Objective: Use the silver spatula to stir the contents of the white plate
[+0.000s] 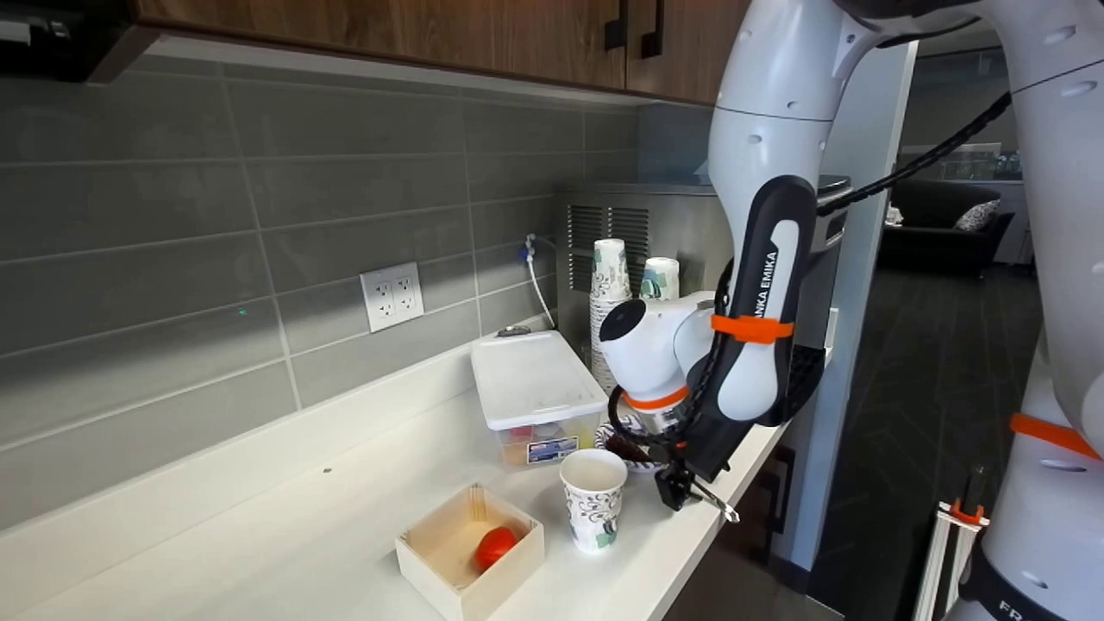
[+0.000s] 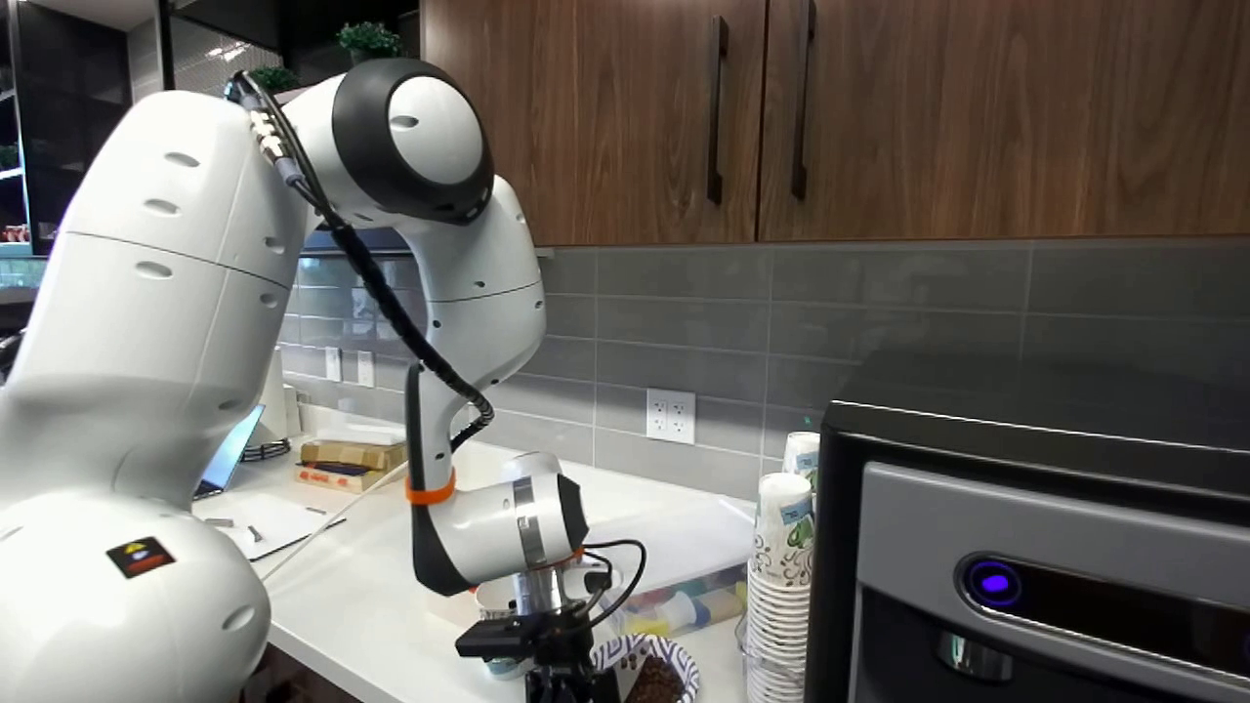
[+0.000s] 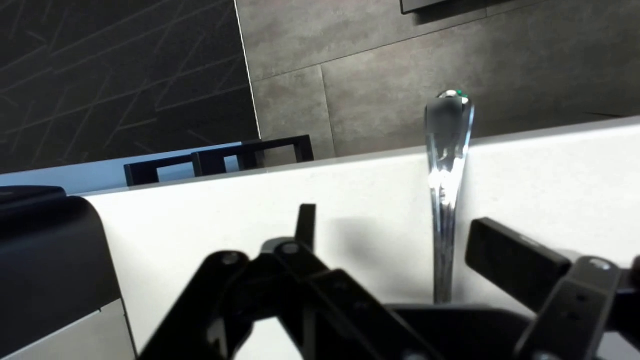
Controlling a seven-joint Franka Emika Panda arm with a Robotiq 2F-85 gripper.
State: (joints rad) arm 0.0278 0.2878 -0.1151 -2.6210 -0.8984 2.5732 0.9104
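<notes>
The arm (image 1: 768, 285) is being held folded above the pale counter (image 1: 285, 552): in both exterior views its elbow (image 2: 415, 137) is being carried high, the forearm (image 2: 479, 293) is being angled downward, and the gripper (image 3: 392, 230) is being pointed low beside the front edge. In the wrist view the fingers (image 3: 306, 225) are being held spread, and the silver spatula (image 3: 445, 200) is being seen in the gap, apart from both tips. Its handle end is being extended past the counter's edge, above the grey floor (image 3: 380, 100), while its far end is being hidden by the gripper.

The white plate (image 2: 674, 652), with dark brown contents (image 2: 656, 683), is being partly hidden behind the gripper in an exterior view. Near it a patterned paper cup (image 1: 595, 504) is being shown upright; beside the cup, a red object (image 1: 495, 548) is being contained by a wooden box (image 1: 511, 580). A lidded tub (image 1: 539, 375) is being seen near the grey tiled wall (image 1: 129, 207), and a stack of cups (image 2: 778, 625) is being shown beside a metal machine (image 2: 1035, 522). Wooden cabinets (image 2: 898, 117) are being mounted above a power outlet (image 1: 392, 297). A dark sofa (image 1: 931, 228) is being glimpsed in the background.
</notes>
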